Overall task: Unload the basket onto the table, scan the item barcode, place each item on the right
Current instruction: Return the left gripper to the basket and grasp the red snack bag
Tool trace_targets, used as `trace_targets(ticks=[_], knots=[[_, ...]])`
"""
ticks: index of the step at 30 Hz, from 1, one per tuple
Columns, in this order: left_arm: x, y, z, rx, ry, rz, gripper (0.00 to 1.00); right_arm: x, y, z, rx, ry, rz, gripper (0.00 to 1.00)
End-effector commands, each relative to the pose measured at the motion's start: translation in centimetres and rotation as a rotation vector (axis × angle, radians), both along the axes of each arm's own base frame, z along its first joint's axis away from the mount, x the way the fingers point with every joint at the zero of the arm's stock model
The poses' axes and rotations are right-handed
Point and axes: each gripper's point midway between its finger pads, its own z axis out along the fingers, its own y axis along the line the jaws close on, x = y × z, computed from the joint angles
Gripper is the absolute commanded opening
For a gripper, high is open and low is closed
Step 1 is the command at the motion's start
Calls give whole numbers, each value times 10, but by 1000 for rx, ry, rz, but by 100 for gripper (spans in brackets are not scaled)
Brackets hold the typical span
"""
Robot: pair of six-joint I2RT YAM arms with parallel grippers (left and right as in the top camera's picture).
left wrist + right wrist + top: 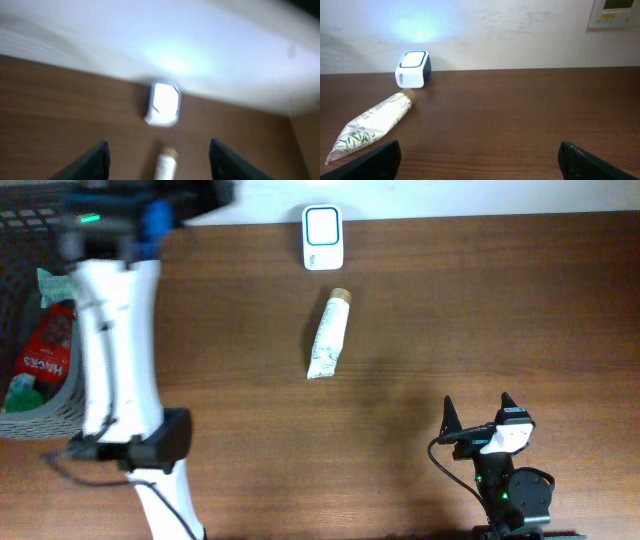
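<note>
Closest to me, the right tool (478, 408) sits low over the near right part of the surface (520, 310), its fingers spread wide with nothing between them. The left arm (120, 370) reaches up the left side. My wrist view there is blurred, but the left tool (159, 145) shows its two fingers well apart and empty, looking down on the surface from above.

In the middle of the surface lies the tube (329, 336), white with green print, flat on its side. Its crimped end points towards me and its tan cap towards the wall. It is well apart from both tools.

Just beyond the cap, not touching it, stands the small white scanner (323, 237) at the far edge. Off to the left is a grey basket (20, 420) holding a red packet (45, 345).
</note>
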Motion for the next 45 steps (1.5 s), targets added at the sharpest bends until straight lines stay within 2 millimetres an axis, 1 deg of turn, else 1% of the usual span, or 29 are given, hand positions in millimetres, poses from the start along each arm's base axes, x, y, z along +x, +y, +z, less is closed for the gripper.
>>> trace_targets(ticks=[1, 2, 3, 5, 6, 7, 8, 10, 12, 13, 14, 15, 16, 17, 18, 20, 24, 26, 28, 29, 30, 33, 36, 38, 39, 41, 43, 45], knots=[[-21, 113, 38, 40, -80, 247, 66, 0, -3, -3, 3, 3, -13, 99], [-26, 139, 38, 58, -76, 315, 67, 0, -3, -3, 3, 3, -13, 99], [-39, 193, 33, 133, -48, 440, 68, 0, -3, -3, 3, 3, -13, 98], [-60, 251, 14, 250, 41, 567, 68, 0, -3, -3, 3, 3, -13, 99], [-72, 278, -1, 325, 118, 617, 67, 0, -3, -3, 3, 3, -13, 98], [-78, 291, -14, 360, 172, 629, 67, 0, -3, -3, 3, 3, -13, 99], [-81, 304, -31, 380, 230, 625, 66, 0, -3, -3, 3, 3, -13, 99], [-83, 328, -76, 401, 361, 603, 60, 0, -3, -3, 3, 3, -13, 98], [-84, 351, -129, 414, 486, 588, 61, 0, -3, -3, 3, 3, -13, 98], [-89, 360, -156, 439, 563, 595, 63, 0, -3, -3, 3, 3, -13, 98], [-94, 365, -174, 470, 619, 596, 63, 0, -3, -3, 3, 3, -13, 98], [-99, 369, -188, 497, 663, 597, 63, 0, -3, -3, 3, 3, -13, 99], [-103, 374, -208, 523, 708, 599, 63, 0, -3, -3, 3, 3, -13, 99], [-102, 375, -224, 548, 730, 555, 64, 0, -3, -3, 3, 3, -14, 99], [-101, 375, -246, 576, 751, 499, 65, 0, -3, -3, 3, 3, -13, 98], [-101, 373, -268, 594, 771, 456, 68, 0, -3, -3, 3, 3, -13, 98], [-98, 374, -313, 661, 809, 310, 72, 0, -3, -3, 3, 3, -13, 98], [-92, 376, -324, 661, 798, 303, 71, 0, -3, -3, 3, 3, -14, 99], [-76, 357, -336, 637, 737, 131, 70, 0, -3, -3, 3, 3, -13, 99], [-71, 350, -340, 620, 719, 100, 70, 0, -3, -3, 3, 3, -13, 99], [-69, 349, -344, 618, 722, 93, 69, 0, -3, -3, 3, 3, -13, 98], [-75, 342, -364, 597, 769, 63, 70, 0, -3, -3, 3, 3, -13, 99], [-82, 339, -378, 585, 800, 48, 70, 0, -3, -3, 3, 3, -13, 98], [-89, 335, -387, 576, 819, 38, 69, 0, -3, -3, 3, 3, -13, 99], [-90, 335, -391, 576, 820, 38, 66, 0, -3, -3, 3, 3, -13, 99], [-92, 333, -399, 575, 822, 37, 52, 0, -3, -3, 3, 3, -14, 99], [-96, 331, -406, 570, 830, 32, 29, 0, -3, -3, 3, 3, -13, 99], [-94, 326, -409, 541, 816, 18, 10, 0, -3, -3, 3, 3, -13, 98]])
